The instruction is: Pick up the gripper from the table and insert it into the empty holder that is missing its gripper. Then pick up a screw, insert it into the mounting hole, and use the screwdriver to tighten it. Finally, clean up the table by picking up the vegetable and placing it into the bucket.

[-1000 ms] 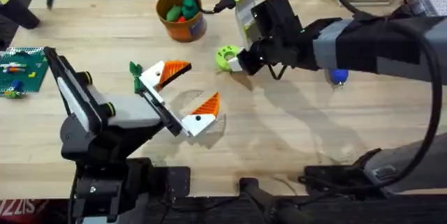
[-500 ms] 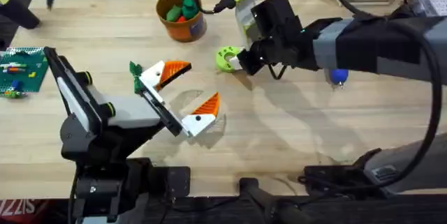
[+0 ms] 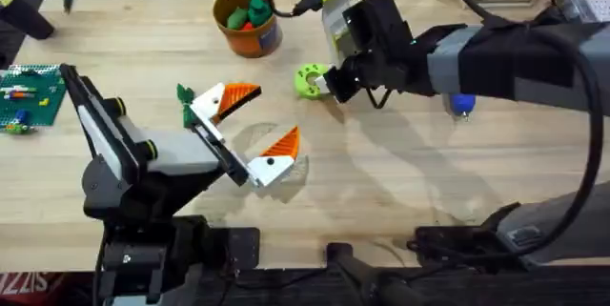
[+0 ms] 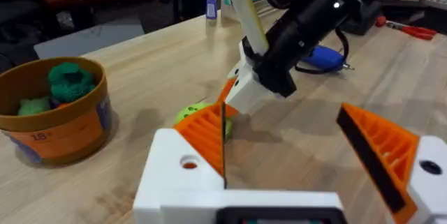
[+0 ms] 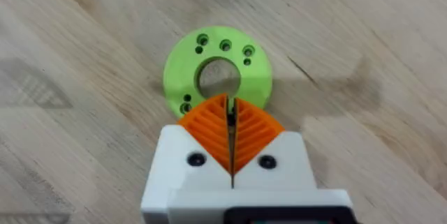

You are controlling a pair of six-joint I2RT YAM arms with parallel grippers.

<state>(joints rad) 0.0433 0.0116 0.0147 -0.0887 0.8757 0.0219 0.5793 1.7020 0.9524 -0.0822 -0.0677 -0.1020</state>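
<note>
A: Bucket (image 3: 246, 22) sits at the far side of the light wood tabletop (image 3: 400, 182); a green toy and something red lie inside. A green Lego baseplate (image 3: 24, 96) rests at the tabletop's left edge, with clutter in the room past the far edge.

B: Vegetable (image 3: 184, 94) lies on the wood just beside the left end effector (image 3: 255, 120), whose orange pads stand wide apart, holding nothing. Left wrist view adds the bucket's blue label band.

A: Right end effector (image 3: 329, 85) is down at the green ring disc (image 3: 308, 79). Overhead leaves its fingers unclear.

B: Right wrist view settles it: orange pads (image 5: 209, 128) pressed together, a small dark screw between them, tips at the disc's rim. Its holes show too.
</note>
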